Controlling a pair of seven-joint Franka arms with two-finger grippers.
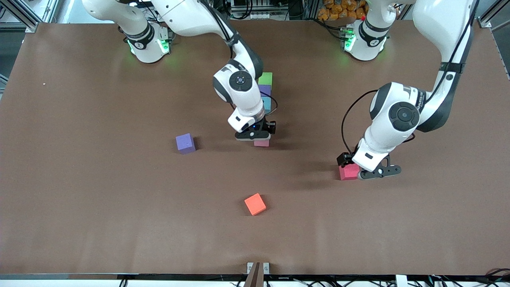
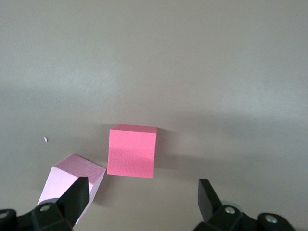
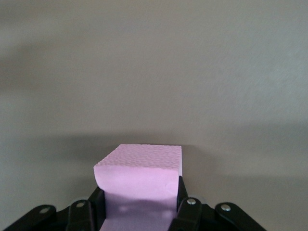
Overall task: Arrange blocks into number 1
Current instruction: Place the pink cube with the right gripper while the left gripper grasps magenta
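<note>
— So, in the front view, where did you have things?

— Your right gripper (image 1: 255,135) was pinched tight on the pink block (image 1: 261,142), low over the middle of the worktop (image 1: 79,223). The green block (image 1: 265,78), a purple block (image 1: 264,90) and the light blue block (image 1: 267,104) lay in a line running from the robots' edge toward the camera's edge. The pink one sat in line with them, nearer the camera. Whether it touched the light blue one, you couldn't tell; the wrist hid the gap.

— And room?

— Plenty. A second purple block (image 1: 185,143) lay toward the right arm's end, the orange block (image 1: 255,204) nearer the camera's edge, both well apart.

— Left wrist view?

— Your left gripper (image 2: 143,184) stood spread and empty. The red block (image 2: 132,150) lay just ahead of the fingertips (image 2: 79,190), not between them, so I judge a short advance was needed. A paler cube (image 2: 72,180) sat tilted beside one finger and might snag.

— Right wrist view?

— The jaws clamped the pink block (image 3: 139,171) squarely, with bare worktop ahead.
</note>
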